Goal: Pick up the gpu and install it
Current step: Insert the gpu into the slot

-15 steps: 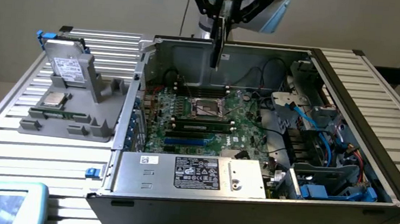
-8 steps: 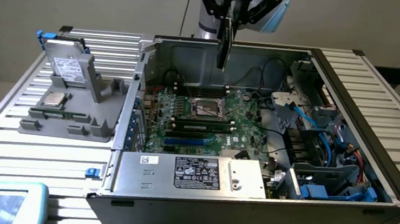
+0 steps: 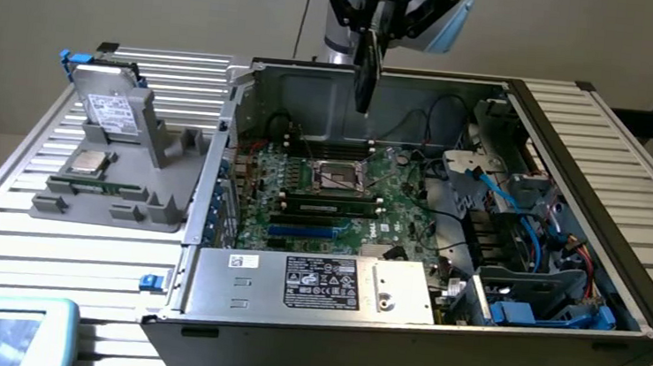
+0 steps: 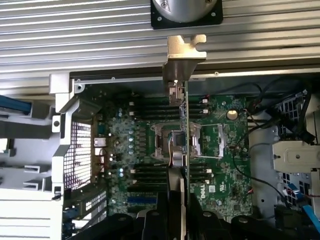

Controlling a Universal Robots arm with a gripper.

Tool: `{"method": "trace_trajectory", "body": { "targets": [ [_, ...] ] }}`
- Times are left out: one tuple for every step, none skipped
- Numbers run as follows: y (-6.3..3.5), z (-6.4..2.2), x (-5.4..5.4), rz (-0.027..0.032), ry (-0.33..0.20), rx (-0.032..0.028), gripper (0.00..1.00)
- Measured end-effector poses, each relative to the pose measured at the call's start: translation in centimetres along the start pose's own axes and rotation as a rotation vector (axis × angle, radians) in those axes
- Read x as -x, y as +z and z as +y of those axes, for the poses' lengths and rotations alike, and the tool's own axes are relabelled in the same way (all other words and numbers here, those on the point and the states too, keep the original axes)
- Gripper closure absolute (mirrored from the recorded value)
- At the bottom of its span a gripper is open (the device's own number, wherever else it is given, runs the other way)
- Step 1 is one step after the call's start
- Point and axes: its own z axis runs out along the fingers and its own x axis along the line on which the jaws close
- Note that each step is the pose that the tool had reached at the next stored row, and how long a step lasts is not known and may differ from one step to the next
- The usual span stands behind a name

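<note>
Slatted metal table (image 3: 14, 236) carried, at the exterior view's left, one grey fixture (image 3: 169, 156) holding one silvery drive (image 3: 114, 111), one square chip (image 3: 90, 160) and one green memory stick (image 3: 95, 187), with bare slats along its outer edge. At centre stood one open-topped computer case (image 3: 407, 350), motherboard (image 3: 338, 193) exposed between its walls. Above the far wall the gripper (image 3: 377, 14) had its fingers (image 4: 202, 222) clamped on the gpu (image 3: 368, 71), one card, upright and edge-on, lower edge apart from the motherboard. Cables (image 3: 514, 208) crowded the case's right side.
</note>
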Motion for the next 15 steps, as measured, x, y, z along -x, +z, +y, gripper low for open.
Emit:
{"method": "trace_trajectory", "body": {
  "targets": [
    [0.00,0.00,0.00,0.0017,-0.018,-0.0014,0.73],
    [0.00,0.00,0.00,0.0034,-0.036,-0.0029,0.73],
    [0.00,0.00,0.00,0.0051,-0.054,-0.0042,0.73],
    [0.01,0.00,0.00,0.0067,-0.072,-0.0045,0.73],
    [0.02,-0.01,0.00,0.0082,-0.088,-0.0027,0.73],
    [0.05,-0.01,0.00,0.0091,-0.098,0.0006,0.73],
    [0.06,0.00,0.00,0.0084,-0.099,0.0007,0.73],
    [0.07,0.00,0.00,0.0065,-0.100,0.0006,0.73],
    [0.10,-0.01,0.00,0.0068,-0.108,0.0003,0.73],
    [0.12,-0.01,0.00,0.0083,-0.125,-0.0012,0.73],
    [0.13,-0.01,0.00,0.0099,-0.143,-0.0027,0.73],
    [0.14,-0.01,0.00,0.0116,-0.161,-0.0041,0.73],
    [0.16,-0.02,0.00,0.0131,-0.178,-0.0056,0.73],
    [0.17,-0.02,0.00,0.0146,-0.196,-0.0071,0.73],
    [0.18,-0.02,0.01,0.0164,-0.216,-0.0087,0.73]
  ]
}}
